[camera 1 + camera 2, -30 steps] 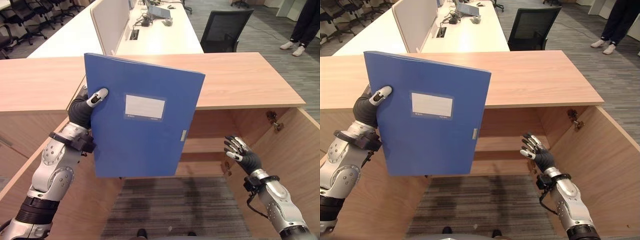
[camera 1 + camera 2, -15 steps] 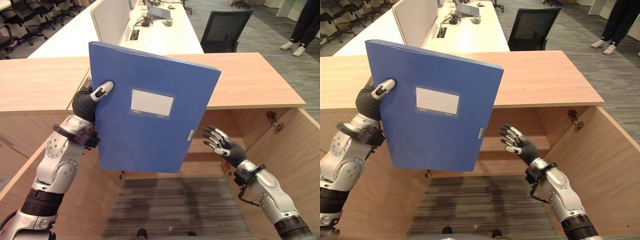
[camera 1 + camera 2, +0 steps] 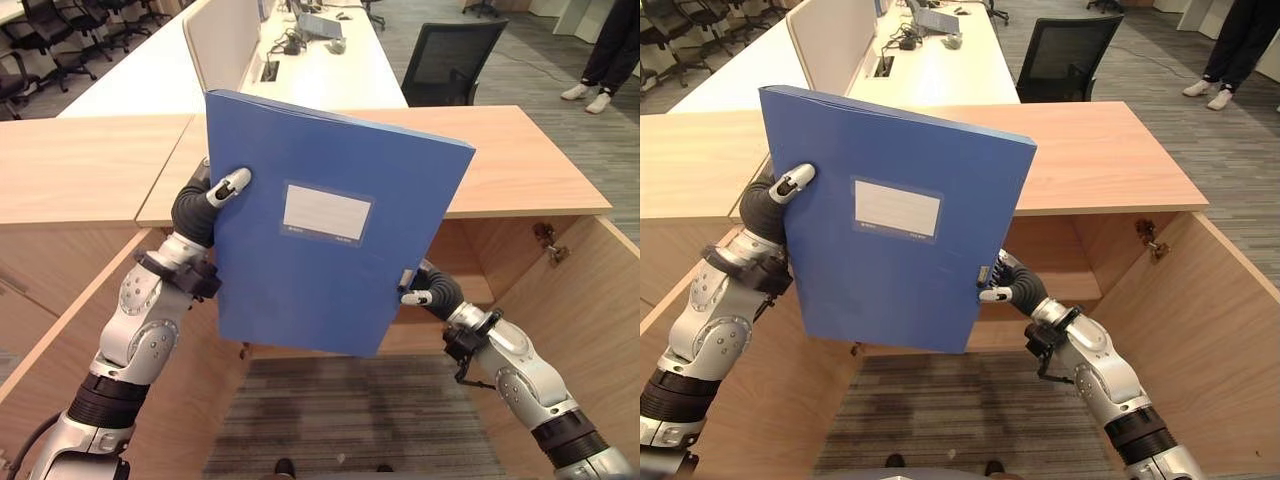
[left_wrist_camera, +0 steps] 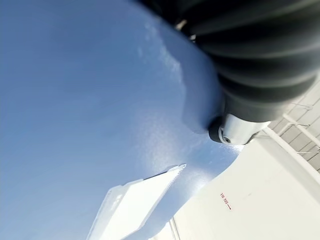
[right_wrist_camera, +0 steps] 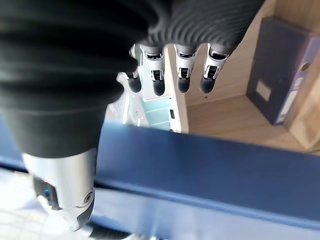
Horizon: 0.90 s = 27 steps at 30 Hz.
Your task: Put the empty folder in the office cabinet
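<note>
Above the open cabinet (image 3: 560, 290), folder (image 3: 320, 230) upright, pinched at 9 o'clock by left hand (image 3: 200, 200), right hand (image 3: 1012, 288) at 4 o'clock, thumb on the front and fingers (image 5: 181, 75) straight behind; transfer step, next lowering onto shelf (image 3: 1065, 290).

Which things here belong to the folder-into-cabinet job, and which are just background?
Job: blue folder, gripped at one edge by the left hand; right hand at its opposite edge; open wooden cabinet.

Background: black office chair, white desks, a person's legs, dark binder on the cabinet shelf.
</note>
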Tool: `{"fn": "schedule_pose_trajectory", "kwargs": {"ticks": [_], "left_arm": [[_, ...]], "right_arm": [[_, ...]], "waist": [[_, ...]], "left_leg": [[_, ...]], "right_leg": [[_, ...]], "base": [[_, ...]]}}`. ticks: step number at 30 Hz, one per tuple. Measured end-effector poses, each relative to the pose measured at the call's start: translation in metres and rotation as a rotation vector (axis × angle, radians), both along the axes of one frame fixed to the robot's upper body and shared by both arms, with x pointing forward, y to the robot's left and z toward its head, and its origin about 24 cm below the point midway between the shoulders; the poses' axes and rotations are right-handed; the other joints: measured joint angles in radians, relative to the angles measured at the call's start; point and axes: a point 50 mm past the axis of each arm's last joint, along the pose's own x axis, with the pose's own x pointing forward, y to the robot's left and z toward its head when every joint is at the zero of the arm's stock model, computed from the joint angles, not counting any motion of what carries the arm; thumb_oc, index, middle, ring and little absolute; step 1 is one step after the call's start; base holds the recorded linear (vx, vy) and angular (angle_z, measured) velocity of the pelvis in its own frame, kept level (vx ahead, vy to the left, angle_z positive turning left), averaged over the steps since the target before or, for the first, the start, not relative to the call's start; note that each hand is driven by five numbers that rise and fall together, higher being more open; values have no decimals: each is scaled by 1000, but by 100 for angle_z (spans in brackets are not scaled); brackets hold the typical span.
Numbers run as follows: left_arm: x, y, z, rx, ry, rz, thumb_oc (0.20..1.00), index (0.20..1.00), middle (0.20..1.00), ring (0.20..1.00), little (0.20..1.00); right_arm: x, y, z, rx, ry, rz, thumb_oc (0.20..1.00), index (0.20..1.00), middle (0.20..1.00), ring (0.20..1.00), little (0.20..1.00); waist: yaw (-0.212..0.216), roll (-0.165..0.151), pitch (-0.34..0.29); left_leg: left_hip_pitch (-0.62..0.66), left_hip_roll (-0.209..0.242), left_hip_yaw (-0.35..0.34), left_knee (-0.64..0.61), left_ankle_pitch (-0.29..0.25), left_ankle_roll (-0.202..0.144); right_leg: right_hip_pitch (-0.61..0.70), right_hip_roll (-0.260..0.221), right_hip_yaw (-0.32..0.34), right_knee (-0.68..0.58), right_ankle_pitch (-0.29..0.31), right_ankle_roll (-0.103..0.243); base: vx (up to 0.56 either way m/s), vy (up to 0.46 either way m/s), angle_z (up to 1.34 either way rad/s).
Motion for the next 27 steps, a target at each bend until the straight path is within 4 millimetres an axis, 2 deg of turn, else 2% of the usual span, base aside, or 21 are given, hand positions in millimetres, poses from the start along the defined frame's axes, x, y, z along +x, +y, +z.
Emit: {"fn": "schedule_pose_trajectory", "kwargs": {"ticks": [11,18,27], "left_arm": [[4,-3,-8,-36,27,18,200,200,200,200,200],[6,-11,-16,-56,54,20,200,200,200,200,200],[6,-15,-18,-55,53,34,200,200,200,200,200]], "right_arm": [[1,3,-1,48,19,-13,1000,1000,1000,1000,1000],[1,16,-1,99,21,0,1000,1000,1000,1000,1000],[2,16,-4,102,35,-28,1000,1000,1000,1000,1000]], "waist": [[1,0,-4],[1,0,-4],[0,-5,-11]], "left_leg": [[0,0,0,0,0,0],[0,0,0,0,0,0],[1,0,0,0,0,0]], "right_leg": [[0,0,0,0,0,0],[0,0,1,1,0,0],[0,0,1,1,0,0]], "base": [[0,0,0],[0,0,0],[0,0,0]]}}
